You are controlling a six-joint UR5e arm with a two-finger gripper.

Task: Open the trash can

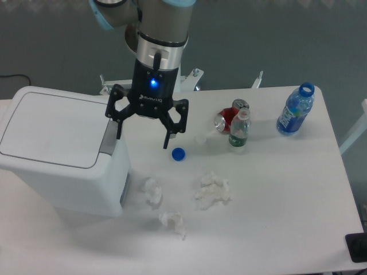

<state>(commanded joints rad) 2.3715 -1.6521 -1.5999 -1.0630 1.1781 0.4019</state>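
Here my gripper [143,137] hangs above the white table [275,189] with its two fingers spread wide and nothing between them, a blue light glowing on its body. The trash can [60,152] sits at my nine o'clock, filling the left side of the table — a big white box with its flat lid down. Its grey push-button strip [110,137] runs along the lid's right edge, and my left fingertip [119,136] appears just beside that strip, at its three o'clock; from this camera I cannot tell whether the tip touches it or hovers above.

Under my other fingertip, toward five o'clock, a blue bottle cap [178,153] lies on the table. Farther out at three o'clock a small clear bottle [239,130] stands upright, touching a red can [229,117] tipped on its side. A blue bottle [295,110] with a blue cap stands well apart near the far right edge. Three crumpled tissues — one [151,191], another [213,189], a third [172,222] — lie at my six o'clock.
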